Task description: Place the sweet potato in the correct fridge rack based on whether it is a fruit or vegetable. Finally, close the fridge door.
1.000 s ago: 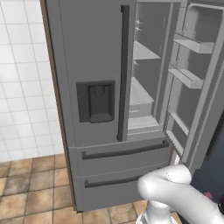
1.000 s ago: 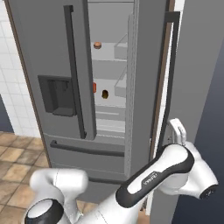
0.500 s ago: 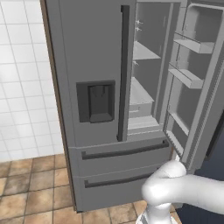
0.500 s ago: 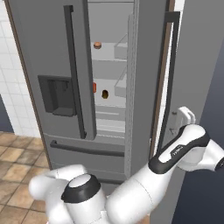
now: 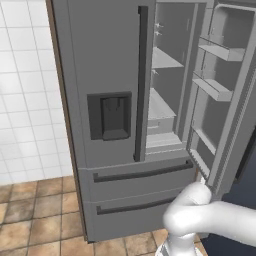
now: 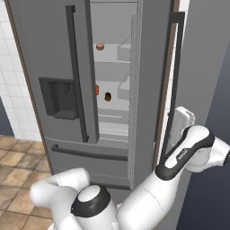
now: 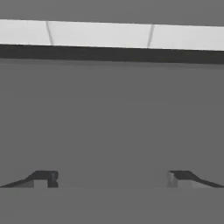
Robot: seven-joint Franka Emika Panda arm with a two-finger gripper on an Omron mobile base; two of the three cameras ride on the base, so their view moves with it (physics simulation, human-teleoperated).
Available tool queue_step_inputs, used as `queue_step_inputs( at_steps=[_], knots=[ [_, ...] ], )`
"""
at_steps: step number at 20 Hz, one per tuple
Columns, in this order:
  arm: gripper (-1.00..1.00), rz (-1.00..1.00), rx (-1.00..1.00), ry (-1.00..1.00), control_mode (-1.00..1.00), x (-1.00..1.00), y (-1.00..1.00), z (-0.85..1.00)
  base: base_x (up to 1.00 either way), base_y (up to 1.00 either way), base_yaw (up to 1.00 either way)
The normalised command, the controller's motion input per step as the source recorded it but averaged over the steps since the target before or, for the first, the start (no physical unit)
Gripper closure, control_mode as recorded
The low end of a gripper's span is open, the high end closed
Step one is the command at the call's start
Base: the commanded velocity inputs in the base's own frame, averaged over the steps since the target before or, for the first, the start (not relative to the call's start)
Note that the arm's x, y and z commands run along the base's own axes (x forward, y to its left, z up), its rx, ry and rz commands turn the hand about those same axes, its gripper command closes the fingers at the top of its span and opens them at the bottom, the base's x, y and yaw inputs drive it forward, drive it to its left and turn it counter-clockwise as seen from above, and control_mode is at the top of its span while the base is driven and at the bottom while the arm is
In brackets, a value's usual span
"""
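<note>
Jaws of the gripper [image 7: 112,178] stood spread wide, empty, facing the open fridge door [image 6: 197,67]. Sweet potato [image 6: 108,96] lay on a fridge rack [image 6: 110,102] inside, left of that door.

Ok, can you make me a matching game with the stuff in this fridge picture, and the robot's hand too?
Things:
1. sweet potato
2. round orange-brown item
3. end effector
4. dispenser

Places or states:
A. on the shut left door
B. on the upper rack
C. open, holding nothing
D. on the lower rack

Pairs: 1-D, 2-B, 3-C, 4-A.
</note>
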Motion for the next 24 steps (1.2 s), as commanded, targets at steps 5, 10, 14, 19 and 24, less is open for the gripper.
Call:
queue_step_inputs(
  at_steps=[5,10,14,19,24],
  knots=[
    [-1.0,0.0,-0.04,0.09,-1.0,0.06,1.0,0.0,0.0,0.0,0.0],
    [-1.0,0.0,-0.05,0.08,-1.0,0.13,1.0,0.0,0.0,0.0,0.0],
    [-1.0,-0.05,-0.05,0.04,-1.0,0.57,1.0,0.09,0.0,0.0,0.0],
    [-1.0,-0.16,-0.04,0.03,-1.0,0.72,0.82,0.14,0.0,0.0,0.0],
    [-1.0,-0.2,-0.04,0.04,-1.0,0.61,0.62,0.14,0.0,0.0,0.0]
  ],
)
